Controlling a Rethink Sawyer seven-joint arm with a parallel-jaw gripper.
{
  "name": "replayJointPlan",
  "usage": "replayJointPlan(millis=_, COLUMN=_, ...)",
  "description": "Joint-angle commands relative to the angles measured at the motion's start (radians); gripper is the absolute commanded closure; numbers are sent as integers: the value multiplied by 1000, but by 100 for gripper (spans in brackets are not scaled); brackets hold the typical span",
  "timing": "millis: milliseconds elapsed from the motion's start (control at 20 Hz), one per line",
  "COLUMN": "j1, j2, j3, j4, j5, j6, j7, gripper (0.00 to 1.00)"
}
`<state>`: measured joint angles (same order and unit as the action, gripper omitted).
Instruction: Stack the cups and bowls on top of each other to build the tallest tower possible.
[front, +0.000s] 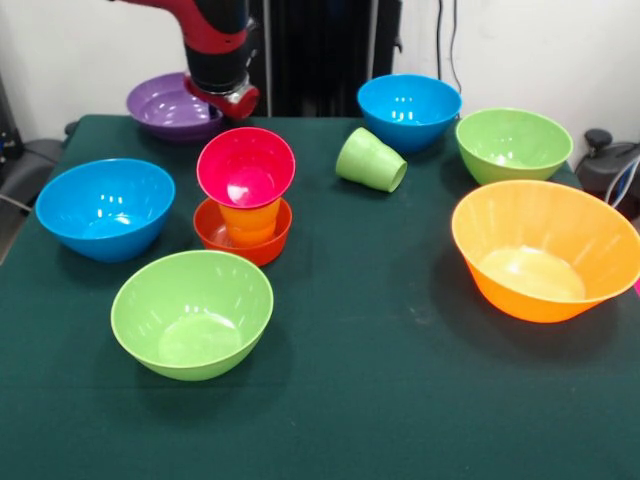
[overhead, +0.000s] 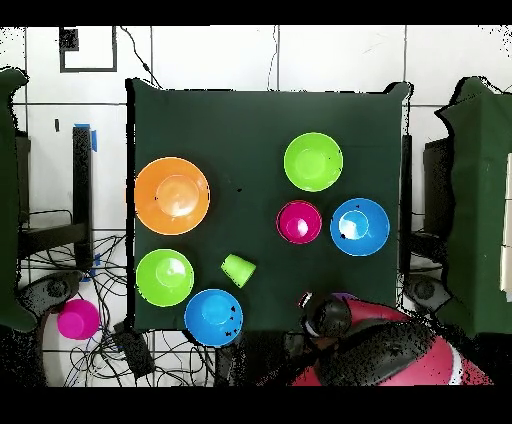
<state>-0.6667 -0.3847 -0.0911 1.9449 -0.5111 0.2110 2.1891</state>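
**Tower stands between the end effector and the spare bowls**

Dark green cloth covers the worktop (front: 400, 400), with white wall and black upright panels behind it. Nearest the front-view camera sits a glossy light green plastic bowl (front: 192, 313), upright and empty. Beyond it, to one side, is a glossy blue plastic bowl (front: 105, 208); to the other, well apart, the largest glossy orange plastic bowl (front: 545, 250).

Just past the near green bowl stands the tower (front: 245, 200): a small red-orange plastic bowl (front: 212, 232) at the base, a ribbed orange plastic cup (front: 248, 222) standing in it, and a glossy magenta plastic bowl (front: 246, 167) perched on the cup, tilted so its mouth faces the camera.

Farther back, a ribbed light green plastic cup (front: 371, 160) lies on its side, its long axis slanting across the worktop, mouth toward the near right. Behind it are a second blue plastic bowl (front: 409, 110) and a second light green plastic bowl (front: 513, 144).

At the far edge, the end effector (front: 226, 98) hangs low, close to the worktop, just behind the tower, at the rim of a shallow purple plastic bowl (front: 175, 106). It points steeply down; I cannot tell how its jaws are set. The tipped green cup lies sideways from it, so any reach there probably needs a lateral swing clear of the leaning magenta bowl.
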Motion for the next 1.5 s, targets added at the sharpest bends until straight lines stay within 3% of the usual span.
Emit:
replayJointPlan(millis=50, j1=-108, j2=-7, j3=188, j4=-93, j5=34, j6=56, j7=-39, gripper=100)
replayJointPlan(millis=300, j1=-90, j2=-133, j3=153, j4=-95, j5=105, j6=261, j7=-31, gripper=100)
replayJointPlan(millis=550, j1=-37, j2=-184, j3=122, j4=-133, j5=159, j6=418, j7=5, gripper=100)
replayJointPlan(millis=900, j1=-47, j2=-225, j3=173, j4=-177, j5=140, j6=470, j7=-75, gripper=100)
replayJointPlan(millis=1500, j1=-49, j2=-237, j3=187, j4=-184, j5=143, j6=521, j7=-74, gripper=100)
